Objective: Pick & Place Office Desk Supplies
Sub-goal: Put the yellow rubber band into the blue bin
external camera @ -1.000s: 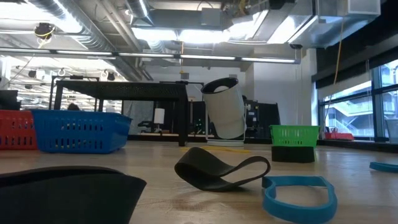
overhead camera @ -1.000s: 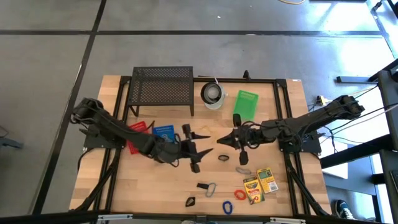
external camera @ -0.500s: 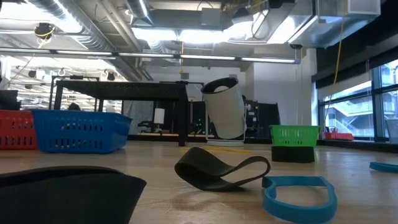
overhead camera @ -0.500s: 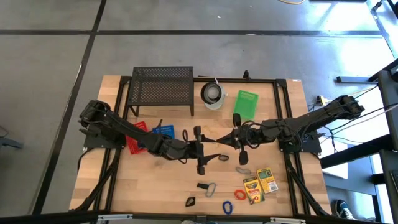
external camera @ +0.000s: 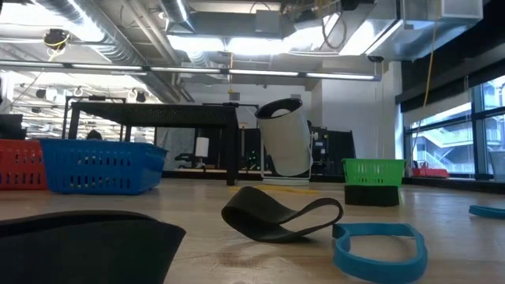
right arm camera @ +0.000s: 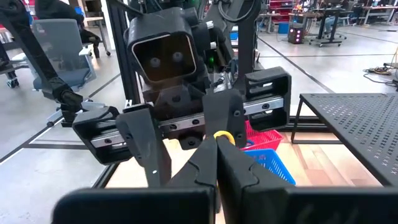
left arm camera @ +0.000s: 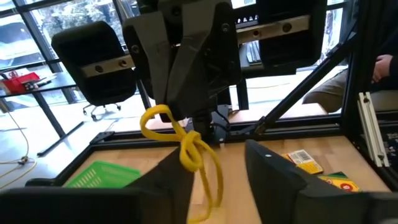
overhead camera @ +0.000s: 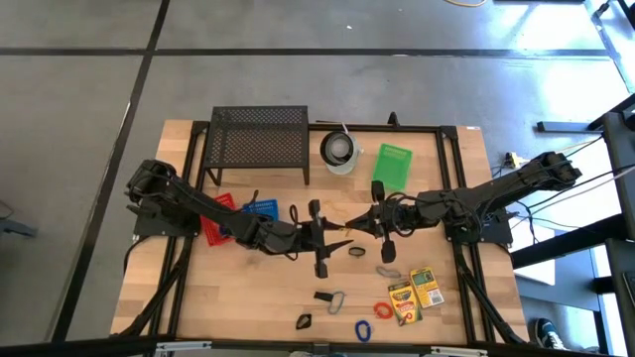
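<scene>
Wooden tabletop [overhead camera: 248, 288], boxed in by a black frame, with both arms meeting near its centre. At the meeting point a yellow rubber band [left arm camera: 189, 152] hangs pinched between the shut fingers of the right gripper [overhead camera: 354, 224] — the right wrist view shows only a small loop of it above the tips. The left gripper [overhead camera: 337, 238] faces it from nine o'clock, its fingers [left arm camera: 171, 180] either side of the dangling band; from the pictures I cannot tell whether they have closed on it.

This looks like a handover. To do it well, the left fingers should clamp the knotted middle of the band, not the slack loop, and the right should hold firm until that grip is sure.

Other supplies lie toward five o'clock: two crayon boxes [overhead camera: 417, 294], a red band [overhead camera: 383, 309], a blue band [overhead camera: 363, 329], a teal band [overhead camera: 336, 300].
</scene>
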Robot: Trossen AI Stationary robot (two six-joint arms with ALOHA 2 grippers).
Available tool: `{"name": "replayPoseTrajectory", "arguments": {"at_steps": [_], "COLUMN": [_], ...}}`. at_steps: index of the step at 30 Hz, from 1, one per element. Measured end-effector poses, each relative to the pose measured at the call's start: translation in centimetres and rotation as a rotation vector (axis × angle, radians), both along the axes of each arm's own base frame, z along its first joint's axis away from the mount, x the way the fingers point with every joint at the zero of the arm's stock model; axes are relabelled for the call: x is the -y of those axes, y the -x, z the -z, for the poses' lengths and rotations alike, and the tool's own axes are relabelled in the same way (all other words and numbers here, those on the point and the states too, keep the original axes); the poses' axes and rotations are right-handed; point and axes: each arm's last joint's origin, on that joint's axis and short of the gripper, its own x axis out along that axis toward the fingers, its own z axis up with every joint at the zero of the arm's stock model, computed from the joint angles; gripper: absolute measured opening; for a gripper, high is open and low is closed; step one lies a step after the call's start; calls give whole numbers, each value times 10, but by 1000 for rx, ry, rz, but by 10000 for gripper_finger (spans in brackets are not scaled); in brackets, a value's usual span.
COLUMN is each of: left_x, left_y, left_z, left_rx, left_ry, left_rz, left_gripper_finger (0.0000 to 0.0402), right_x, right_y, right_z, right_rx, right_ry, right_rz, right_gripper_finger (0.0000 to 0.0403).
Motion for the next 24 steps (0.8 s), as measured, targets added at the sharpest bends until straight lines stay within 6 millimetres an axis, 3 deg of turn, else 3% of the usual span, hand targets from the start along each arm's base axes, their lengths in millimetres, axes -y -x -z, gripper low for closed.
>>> {"name": "replayPoseTrajectory", "arguments": {"at_steps": [7,14,24], "left_x": [0,0,-1], "left_y": [0,0,2], "left_z": [1,1,3], "left_rx": [-11,-10,-42], "left_ry": [-10,-10,12], "left_rz": [0,-3,-32], "left_gripper_finger": [11,3,3], "right_x": [0,0,1], "right_y": [0,0,3], "right_z": [0,0,0], "right_rx": [-1,-13,-35], "right_ry": [-6,-91,-91], "right_rz": [1,10,15], "right_gripper_finger": [2,33,148]}}
